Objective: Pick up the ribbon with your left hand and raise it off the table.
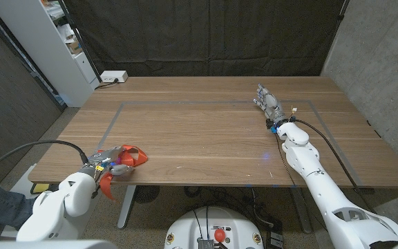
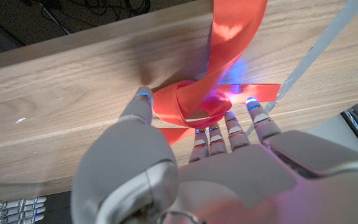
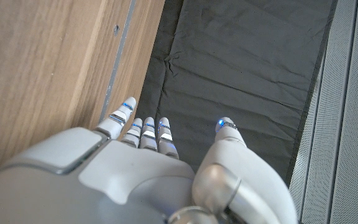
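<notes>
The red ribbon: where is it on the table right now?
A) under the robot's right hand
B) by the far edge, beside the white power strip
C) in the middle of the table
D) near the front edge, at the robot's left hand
D: the head view shows the ribbon lying by the table's front edge, right at the left hand, whose fingers touch it in the left wrist view.

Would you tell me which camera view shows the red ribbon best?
The left wrist view: the ribbon fills the frame at the left hand's fingertips, loops clear. The head view shows it small, partly behind that hand, near the table's front edge.
</notes>
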